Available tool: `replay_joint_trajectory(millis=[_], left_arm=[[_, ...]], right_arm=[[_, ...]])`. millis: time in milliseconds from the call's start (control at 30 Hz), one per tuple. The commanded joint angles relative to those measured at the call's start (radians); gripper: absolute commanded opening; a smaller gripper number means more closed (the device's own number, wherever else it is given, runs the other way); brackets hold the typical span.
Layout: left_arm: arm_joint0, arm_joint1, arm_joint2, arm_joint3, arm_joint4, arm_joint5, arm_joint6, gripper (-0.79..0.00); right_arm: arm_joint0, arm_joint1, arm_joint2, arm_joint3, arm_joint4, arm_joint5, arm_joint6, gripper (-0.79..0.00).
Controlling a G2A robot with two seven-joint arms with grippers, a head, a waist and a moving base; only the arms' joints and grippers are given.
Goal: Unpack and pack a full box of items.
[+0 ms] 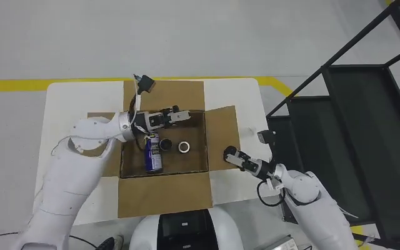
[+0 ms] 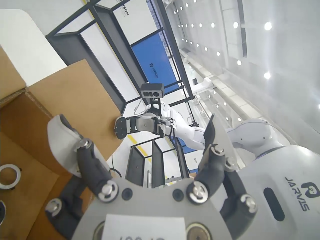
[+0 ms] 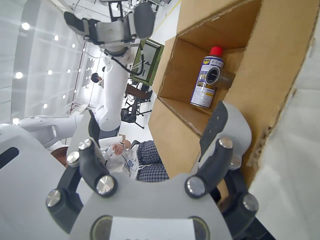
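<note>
An open cardboard box (image 1: pixel 190 164) stands in the middle of the white table (image 1: pixel 75 100). Inside it a blue spray can (image 1: pixel 153 156) with a red cap (image 3: pixel 216 50) lies on its side. Beside the can are a small dark cylinder (image 1: pixel 165 145) and a silver ring (image 1: pixel 184 147). My left gripper (image 1: pixel 177 115) hangs over the box's far rim, open and holding nothing (image 2: pixel 137 136). My right gripper (image 1: pixel 230 154) is over the box's right flap, open and holding nothing (image 3: pixel 155 123), facing into the box toward the can (image 3: pixel 207 78).
The box flaps (image 1: pixel 222 136) are folded outward on all sides. A dark metal rack (image 1: pixel 350 125) stands just off the table's right edge. A yellow floor line (image 1: pixel 37 82) runs behind the table.
</note>
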Motion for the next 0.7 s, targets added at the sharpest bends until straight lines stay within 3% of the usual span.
replay_joint_trajectory(millis=[0, 433, 667], left_arm=[[0.041, 0.009, -0.047, -0.020, -0.010, 0.007, 0.010, 0.000], [0.257, 0.040, -0.296, -0.043, -0.167, -0.031, 0.186, 0.000], [0.292, 0.043, -0.329, -0.056, -0.172, -0.039, 0.216, 0.000]], right_arm=[[0.011, -0.002, -0.016, -0.002, -0.028, 0.019, -0.013, 0.000], [0.026, -0.004, -0.040, 0.014, -0.126, 0.127, -0.113, 0.000], [0.056, -0.008, -0.072, 0.044, -0.189, 0.230, -0.152, 0.000]])
